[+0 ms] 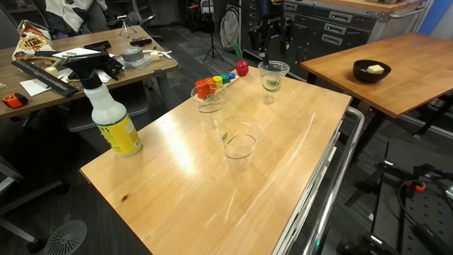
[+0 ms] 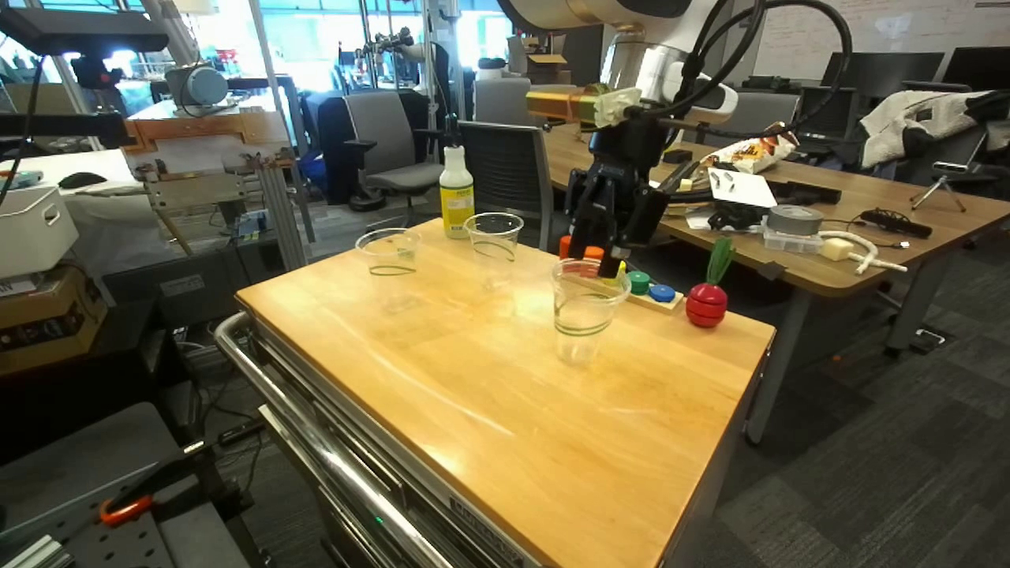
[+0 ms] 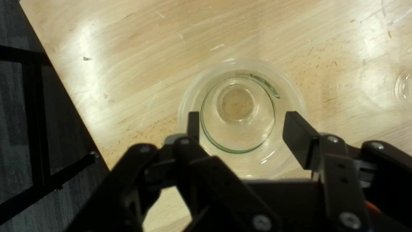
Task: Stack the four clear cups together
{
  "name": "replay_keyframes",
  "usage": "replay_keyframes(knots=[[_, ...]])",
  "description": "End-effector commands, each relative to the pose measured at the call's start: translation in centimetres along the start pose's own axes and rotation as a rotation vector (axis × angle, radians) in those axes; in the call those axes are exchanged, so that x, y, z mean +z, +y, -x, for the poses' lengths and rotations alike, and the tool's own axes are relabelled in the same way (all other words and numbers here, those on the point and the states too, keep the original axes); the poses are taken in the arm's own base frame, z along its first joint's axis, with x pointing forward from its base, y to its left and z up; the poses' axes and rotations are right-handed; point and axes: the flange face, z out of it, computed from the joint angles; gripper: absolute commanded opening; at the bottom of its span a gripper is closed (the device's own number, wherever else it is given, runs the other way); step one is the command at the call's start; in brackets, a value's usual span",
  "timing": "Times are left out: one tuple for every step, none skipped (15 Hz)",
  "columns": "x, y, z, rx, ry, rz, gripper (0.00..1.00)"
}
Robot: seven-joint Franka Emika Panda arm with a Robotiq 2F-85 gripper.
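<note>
Claw [image 3: 242, 129]: released, fingers spread at the rim of the far clear cup [image 1: 272, 85] — contact, I cannot tell.
Far clear cup: upright on the tabletop [image 1: 198, 202], at 1 o'clock from the near clear cup [image 1: 240, 146] in an exterior view — single or nested, I cannot tell.
Middle clear cup [image 1: 210, 105]: upright, at 11 o'clock.
Spray bottle [image 1: 117, 131]: standing at 9 o'clock.

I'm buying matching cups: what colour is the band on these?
Green; the band shows best in the wrist view.

In an exterior view, bright windows [image 2: 323, 47] glow at the far left and a whiteboard [image 2: 884, 28] shows at the far right. Dark grey carpet [image 2: 860, 465] lies below the shiny wooden desk [image 2: 647, 450].
</note>
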Motion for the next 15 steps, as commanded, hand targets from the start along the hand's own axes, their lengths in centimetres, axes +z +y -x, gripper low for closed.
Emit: replay_keyframes(knots=[[-1.0, 0.5, 0.6, -0.029, 0.037, 0.020, 0.98], [-1.0, 0.6, 0.6, -0.030, 0.036, 0.026, 1.00], [-0.9, 0.7, 0.5, -0.031, 0.036, 0.032, 1.00], [-0.8, 0.9, 0.5, -0.032, 0.036, 0.039, 1.00], [-0.7, 1.1, 0.4, -0.033, 0.033, 0.044, 1.00], [-0.6, 1.3, 0.4, -0.032, 0.032, 0.050, 1.00], [-0.5, 1.5, 0.4, -0.031, 0.031, 0.055, 1.00], [-0.5, 1.7, 0.4, -0.028, 0.027, 0.055, 1.00], [-0.5, 2.0, 0.3, -0.025, 0.025, 0.055, 1.00], [-0.4, 2.2, 0.3, -0.021, 0.022, 0.054, 1.00], [-0.3, 2.5, 0.2, -0.014, 0.017, 0.052, 1.00], [-0.1, 2.8, 0.1, -0.008, 0.007, 0.045, 1.00], [0.1, 2.9, 0.1, -0.005, -0.001, 0.039, 1.00], [0.4, 3.1, 0.1, -0.002, -0.013, 0.034, 1.00], [0.8, 3.3, 0.1, 0.000, -0.023, 0.032, 1.00]])
